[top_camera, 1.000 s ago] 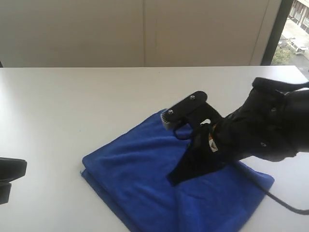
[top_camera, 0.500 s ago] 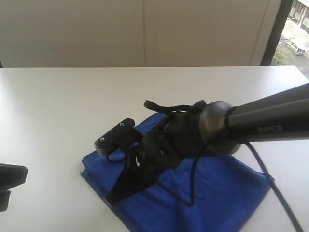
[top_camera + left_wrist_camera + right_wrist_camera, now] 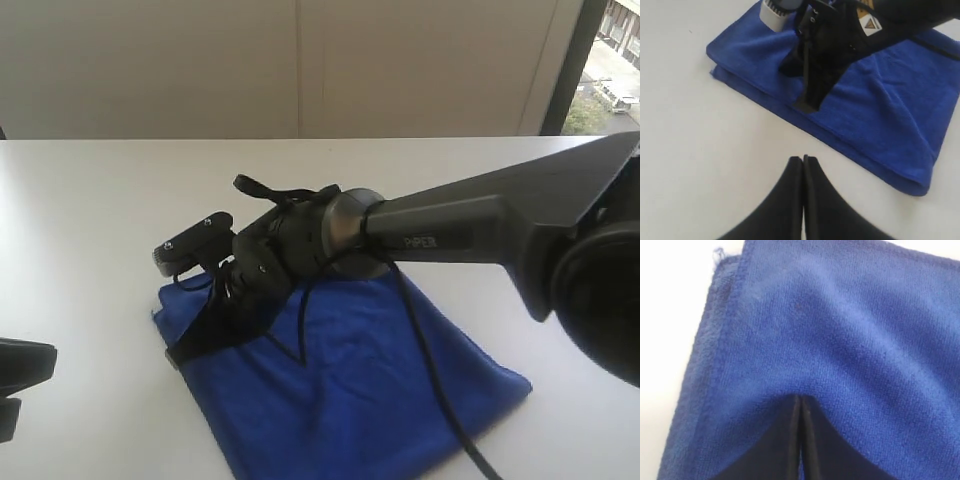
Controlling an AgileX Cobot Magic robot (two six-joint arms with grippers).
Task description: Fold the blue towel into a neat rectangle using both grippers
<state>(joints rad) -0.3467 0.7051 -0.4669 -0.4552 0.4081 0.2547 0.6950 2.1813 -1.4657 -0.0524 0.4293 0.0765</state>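
The blue towel (image 3: 380, 390) lies folded in layers on the white table, its stacked edges showing in the left wrist view (image 3: 890, 110). My right gripper (image 3: 175, 357) reaches across the middle to the towel's left end. It is shut and its tips rest flat on the cloth (image 3: 840, 330), close to a hemmed corner, with no cloth between the jaws (image 3: 800, 397). It also shows in the left wrist view (image 3: 802, 106). My left gripper (image 3: 803, 159) is shut and empty over bare table, a short way off the towel's edge. It sits at the left margin (image 3: 45, 362) of the exterior view.
The white table (image 3: 90, 220) runs back to a pale wall (image 3: 300, 60). A dark window frame (image 3: 565, 60) stands at the far right. The right arm's black cable (image 3: 430, 370) trails across the towel.
The right arm has swept leftwards across the towel, from its middle to its left end, stretching out long. The towel has slid slightly left with it. The left gripper has not moved.
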